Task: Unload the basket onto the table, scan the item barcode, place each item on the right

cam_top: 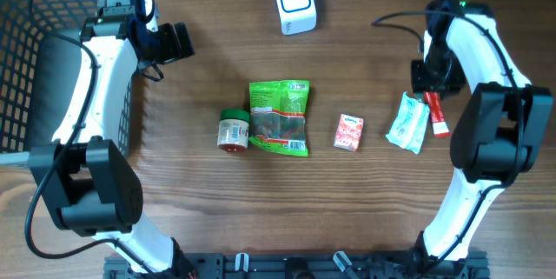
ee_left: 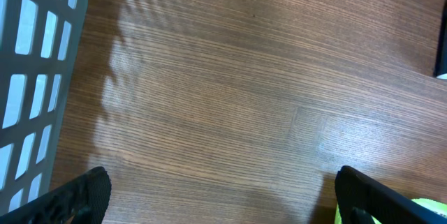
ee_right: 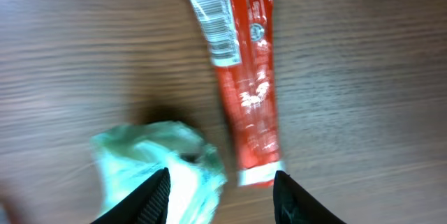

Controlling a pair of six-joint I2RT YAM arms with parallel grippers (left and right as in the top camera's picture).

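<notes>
My right claw (ee_right: 222,195) hangs spread over the red stick packet (ee_right: 241,77), which lies flat on the table (ee_right: 363,77), barcode up, its near end between my fingertips, unpinched; a white-green wrapper (ee_right: 154,158) lies just beside it. My left claw (ee_left: 220,196) is spread wide

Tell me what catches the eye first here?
The bright green snack bag lies mid-table, between a green-lidded jar and a small red box. A white scanner stands at the far side. By the right gripper lies a red tube beside a pale packet.
</notes>
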